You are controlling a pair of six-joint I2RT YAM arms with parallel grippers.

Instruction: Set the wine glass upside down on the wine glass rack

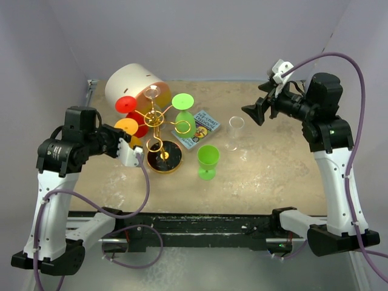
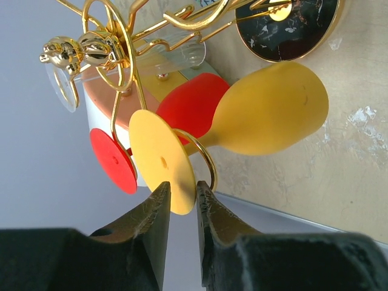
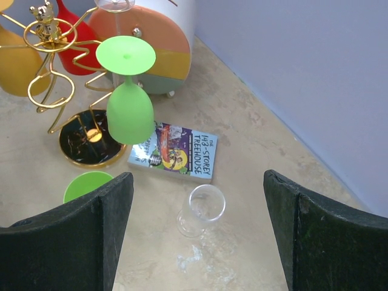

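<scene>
Contact is hard to judge at the left gripper point(image 2: 182, 189). Its two dark fingers point(image 2: 154, 224) stand a narrow gap apart, and the foot rim of the yellow wine glass point(image 2: 270, 109) sits in that gap — whether either tip touches it I cannot tell. That glass hangs upside down on the left side of the wine glass rack point(image 1: 165, 159), its flat round foot resting over a curled ring and its bowl below. The foot hides most of the stem. In the left wrist view the rack's black, gold-rimmed base point(image 2: 285, 27) is cut off by the top edge. A clear hung glass point(image 1: 153, 92) nearly vanishes against the white cylinder point(image 1: 124, 82) behind it.

The right gripper point(image 1: 254, 112) — jaws spread wide, holding nothing — hangs over the table point(image 1: 273, 176), well apart from the rack. One of its fingers point(image 3: 66, 236) covers part of an upright green glass point(image 1: 208, 159).

The rack is thin gold wire bent into loops. A red glass point(image 2: 194, 103) and a hanging green glass point(image 3: 129, 109) look smooth and opaque. A glossy book point(image 3: 182, 154) lies flat beside the base, with a clear standing glass point(image 3: 203, 209) near it. The tabletop is mottled beige and scuffed.
</scene>
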